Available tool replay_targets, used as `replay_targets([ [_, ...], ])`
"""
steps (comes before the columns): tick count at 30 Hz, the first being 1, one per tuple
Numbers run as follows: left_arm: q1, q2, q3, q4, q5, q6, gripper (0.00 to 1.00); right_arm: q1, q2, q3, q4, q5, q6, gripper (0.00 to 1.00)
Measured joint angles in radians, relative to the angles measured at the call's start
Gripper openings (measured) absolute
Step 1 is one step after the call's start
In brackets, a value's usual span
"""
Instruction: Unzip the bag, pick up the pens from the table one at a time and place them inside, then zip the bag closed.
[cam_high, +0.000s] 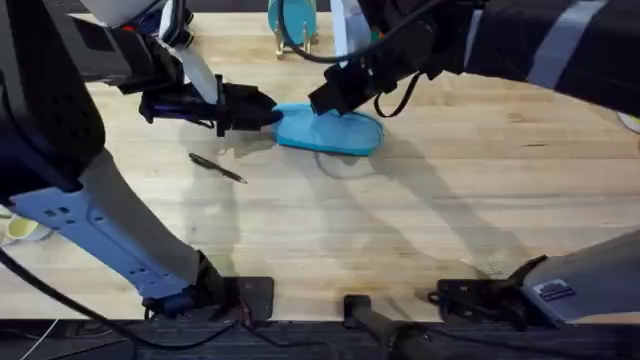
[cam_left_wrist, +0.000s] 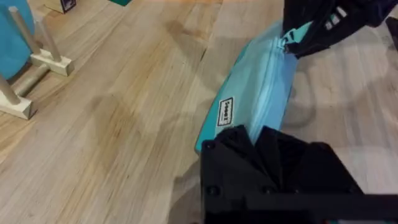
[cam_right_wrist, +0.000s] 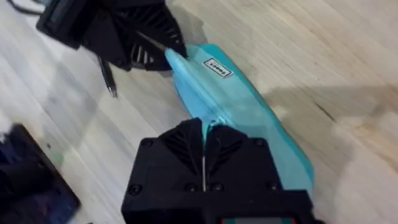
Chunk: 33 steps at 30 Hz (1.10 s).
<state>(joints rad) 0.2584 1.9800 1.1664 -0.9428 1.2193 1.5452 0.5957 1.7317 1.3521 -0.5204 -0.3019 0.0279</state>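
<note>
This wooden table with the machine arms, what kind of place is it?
Probably a robotics lab workbench: two black robot hands, left hand and right hand, grip a turquoise fabric pencil pouch on a light wood plank tabletop, a thin dark pen nearby.

Near side of table (cam_high: 400, 230): bare wood from the bag toward the arm bases, open to a reach, save one pen (cam_high: 218, 168) lying flat just in front of the left gripper.
Left end of bag (cam_high: 328, 130): taken up by the left gripper (cam_high: 268, 112), pinched shut on the pouch end (no way in from that side).
Middle of bag: covered from above by the right gripper (cam_high: 322, 100), fingers pressed together at the zipper line.
Far edge: round teal disc on a wooden stand (cam_high: 291, 25) just behind the bag, narrowing the gap there.
Right of bag: wide open planks, crossed only by shadow.
</note>
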Motion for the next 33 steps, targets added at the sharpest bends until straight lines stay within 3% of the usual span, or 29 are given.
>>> replay_targets([
  [14,0.0,0.0,0.0,0.0,0.0,0.0,0.041,0.022,0.0,0.0,0.025,0.031,0.305,0.031],
  [33,-0.002,0.0,0.0,-0.003,0.0,0.0,0.041,0.076,0.0,0.0,0.027,0.161,0.452,0.031],
])
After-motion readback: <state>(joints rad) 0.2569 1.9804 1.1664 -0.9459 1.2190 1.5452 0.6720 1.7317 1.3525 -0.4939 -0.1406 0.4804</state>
